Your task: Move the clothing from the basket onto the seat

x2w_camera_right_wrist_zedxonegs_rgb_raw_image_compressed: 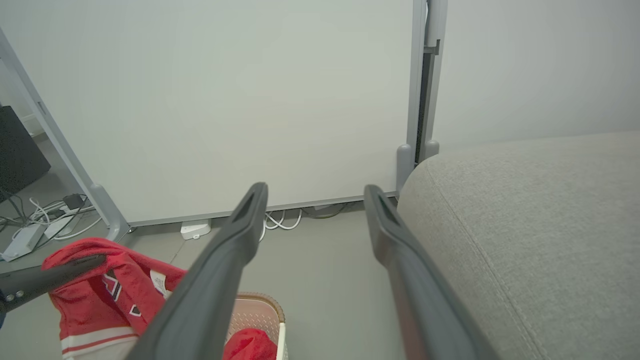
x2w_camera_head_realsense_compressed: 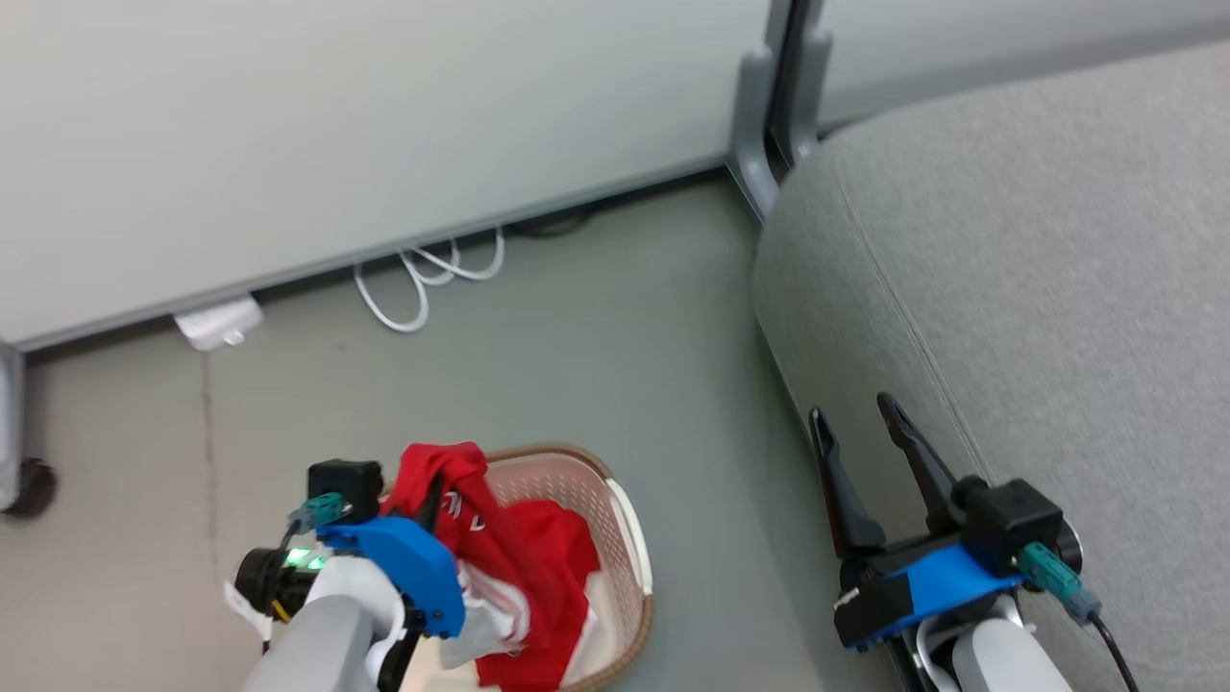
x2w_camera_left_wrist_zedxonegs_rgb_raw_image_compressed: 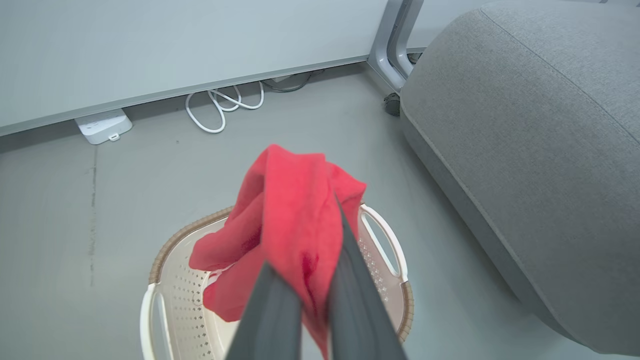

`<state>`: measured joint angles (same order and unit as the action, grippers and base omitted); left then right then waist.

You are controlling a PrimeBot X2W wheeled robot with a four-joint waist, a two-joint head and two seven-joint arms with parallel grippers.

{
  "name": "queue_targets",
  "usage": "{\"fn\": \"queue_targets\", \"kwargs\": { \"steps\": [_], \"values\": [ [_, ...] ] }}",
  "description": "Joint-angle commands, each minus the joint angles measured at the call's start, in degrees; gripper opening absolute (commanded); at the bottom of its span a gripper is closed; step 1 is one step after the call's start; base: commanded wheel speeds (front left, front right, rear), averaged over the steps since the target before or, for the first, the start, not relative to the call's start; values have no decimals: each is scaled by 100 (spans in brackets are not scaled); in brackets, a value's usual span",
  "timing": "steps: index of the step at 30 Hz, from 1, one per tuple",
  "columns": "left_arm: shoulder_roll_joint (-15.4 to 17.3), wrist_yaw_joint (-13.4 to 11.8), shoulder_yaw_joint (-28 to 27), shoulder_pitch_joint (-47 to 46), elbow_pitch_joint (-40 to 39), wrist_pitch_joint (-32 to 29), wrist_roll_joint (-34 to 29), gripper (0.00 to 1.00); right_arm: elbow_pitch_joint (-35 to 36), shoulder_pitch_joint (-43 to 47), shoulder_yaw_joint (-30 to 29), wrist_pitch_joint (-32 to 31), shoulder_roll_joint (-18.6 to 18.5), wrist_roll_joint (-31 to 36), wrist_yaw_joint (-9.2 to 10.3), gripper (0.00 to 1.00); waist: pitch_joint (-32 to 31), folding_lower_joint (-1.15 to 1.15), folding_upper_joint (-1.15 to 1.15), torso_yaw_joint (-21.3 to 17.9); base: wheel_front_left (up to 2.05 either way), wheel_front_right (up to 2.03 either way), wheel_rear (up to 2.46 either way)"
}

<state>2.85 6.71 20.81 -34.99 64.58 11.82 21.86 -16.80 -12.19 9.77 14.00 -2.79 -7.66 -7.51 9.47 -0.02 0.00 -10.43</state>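
The left gripper (x2w_camera_left_wrist_zedxonegs_rgb_raw_image_compressed: 307, 225) is clamped on one piece of clothing (x2w_camera_left_wrist_zedxonegs_rgb_raw_image_compressed: 290, 200) above the basket (x2w_camera_left_wrist_zedxonegs_rgb_raw_image_compressed: 180, 237); another lies inside. Right of the basket are the right gripper (x2w_camera_head_realsense_compressed: 850, 408), fingers apart, and one grey seat (x2w_camera_head_realsense_compressed: 1009, 288). One white cable (x2w_camera_head_realsense_compressed: 423, 279) lies behind it.

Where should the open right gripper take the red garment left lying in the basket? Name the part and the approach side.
Likely best: pinch the bunched red fold atop the garment, coming straight down through the open top of the basket, since its walls block the sides. Enter nearer the right rim: the left gripper holds the jersey over the left part.
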Motion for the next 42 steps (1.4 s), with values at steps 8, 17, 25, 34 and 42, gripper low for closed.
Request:
{"fn": "queue_targets", "kwargs": {
  "steps": [8, 17, 25, 34, 42],
  "values": [
    [11, 4, 1049, -123, -906, -251, 680, 0, 119, 505, -93, -195, -17, 62, 4, 100, -950, 2, 0, 679, 0, 0, 0],
    [11, -304, 1841, -669, -1928, -655, 1571, 0, 317, 625, -14, -337, -17, 27, 3, 100, -1060, 2, 0, 843, 0, 0, 0],
    [13, -594, 2345, -1142, -2356, -842, 2062, 0, 355, 605, 111, -375, -17, -27, 4, 100, -1048, 2, 0, 857, 0, 0, 0],
    [11, -770, 2672, -1336, -2280, -715, 2366, 0, 309, 540, 240, -383, -17, -45, 3, 100, -1081, 2, 0, 764, 0, 0, 0],
    [11, -795, 2892, -1384, -2178, -620, 2568, 0, 351, 219, 955, -673, -18, -182, 4, 100, -1081, 2, 0, 710, 0, 0, 0]
  ]
}}
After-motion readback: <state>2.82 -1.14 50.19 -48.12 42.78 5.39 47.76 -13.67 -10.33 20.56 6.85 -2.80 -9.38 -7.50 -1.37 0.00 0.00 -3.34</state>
